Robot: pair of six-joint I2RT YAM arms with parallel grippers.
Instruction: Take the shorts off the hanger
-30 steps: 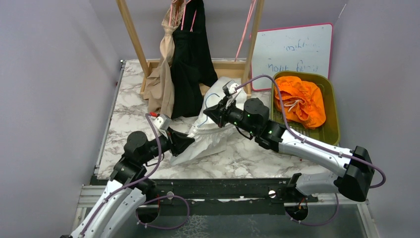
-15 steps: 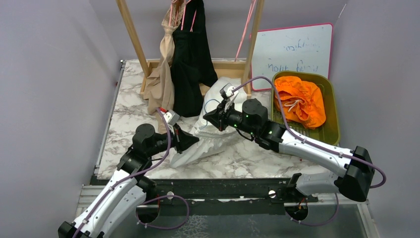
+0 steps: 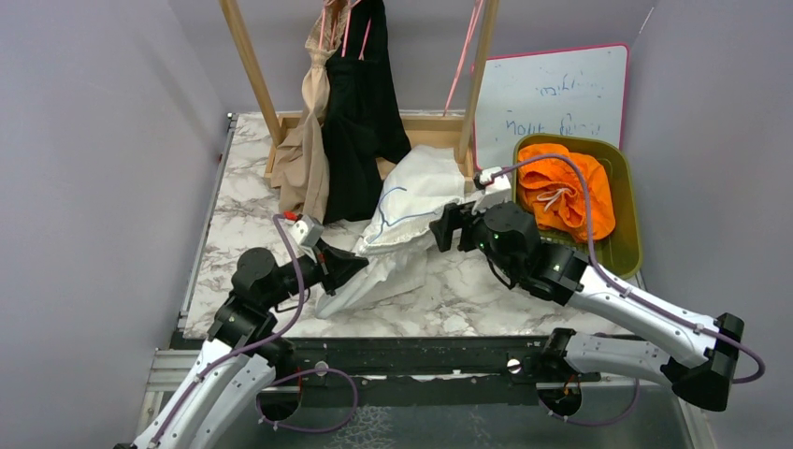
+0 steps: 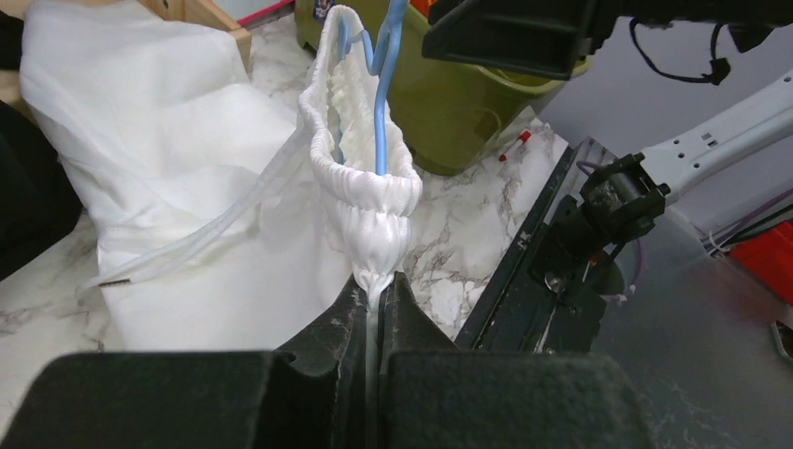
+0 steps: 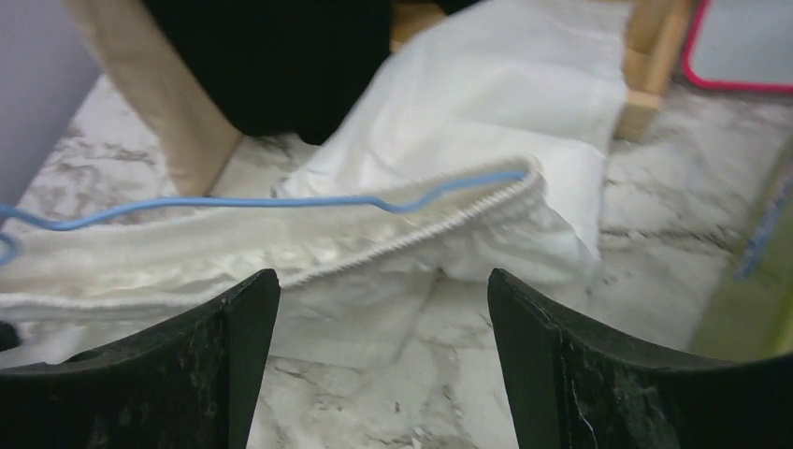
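Note:
The cream-white shorts (image 3: 411, 201) lie crumpled on the marble table with a blue wire hanger (image 4: 383, 84) still inside the gathered waistband (image 4: 365, 182). My left gripper (image 3: 360, 266) is shut on the near end of that waistband, with fabric pinched between its fingers (image 4: 411, 323). My right gripper (image 3: 443, 230) stands open just right of the shorts, and the waistband shows between its fingertips (image 5: 238, 318). The hanger (image 5: 234, 201) and waistband lie just ahead of it. Black shorts (image 3: 360, 112) and tan shorts (image 3: 307, 150) hang on the rack. Orange shorts (image 3: 566, 192) lie in the bin.
A wooden rack (image 3: 248, 65) stands at the back of the table, with pink hangers at its top. An olive-green bin (image 3: 628, 234) sits at the right, and a pink-framed whiteboard (image 3: 552, 94) leans behind it. Grey walls close in on both sides.
My right gripper has opened, let go of the blue hanger and drawn back to the right. My left gripper has closed on the waistband and pulled slightly back.

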